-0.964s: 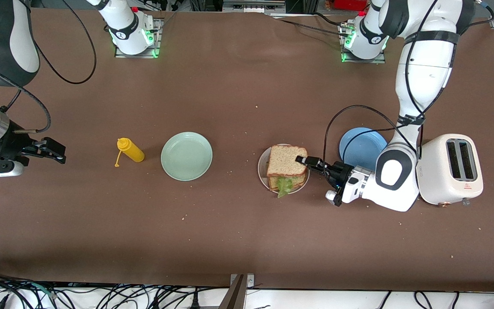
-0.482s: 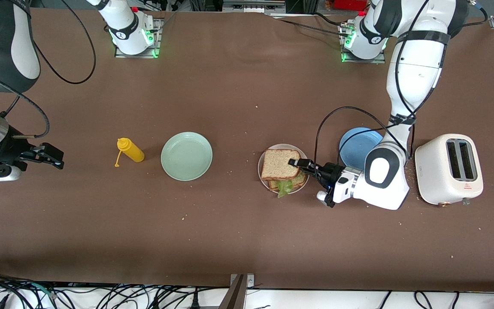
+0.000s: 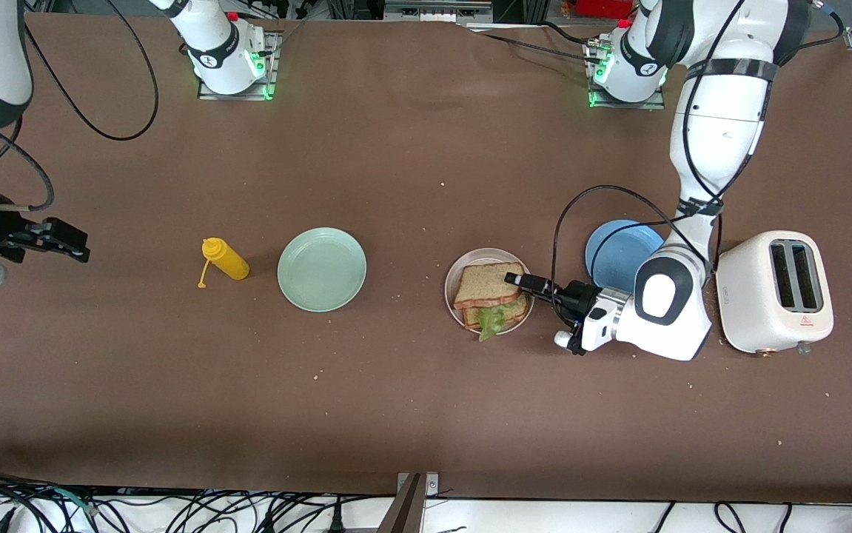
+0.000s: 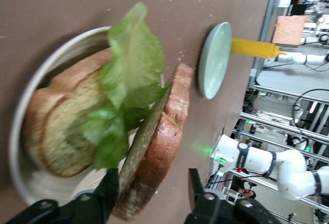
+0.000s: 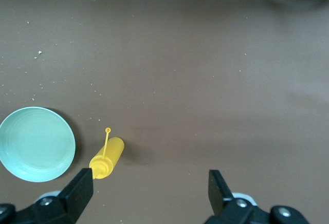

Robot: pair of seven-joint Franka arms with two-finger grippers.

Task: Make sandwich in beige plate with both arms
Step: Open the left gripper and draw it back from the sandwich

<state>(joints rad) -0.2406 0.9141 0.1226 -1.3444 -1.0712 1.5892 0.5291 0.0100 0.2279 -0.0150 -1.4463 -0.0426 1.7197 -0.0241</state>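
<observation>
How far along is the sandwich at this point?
Done: bottom slice and lettuce lie in the beige plate, top slice over them. In hand: the left gripper is open around the top slice's edge, which looks tilted. Left: letting it settle and withdrawing. The right gripper waits open at its table end.

front cam: high over my desk (image 3: pixel 411 414), facing me
left wrist: close on sandwich (image 4: pixel 118 147)
right wrist: looking down, shares mint plate (image 5: pixel 36 144)

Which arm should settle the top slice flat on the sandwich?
Left. The left gripper is open around the tilted top slice at the beige plate. The right gripper waits over bare table at the right arm's end.
</observation>
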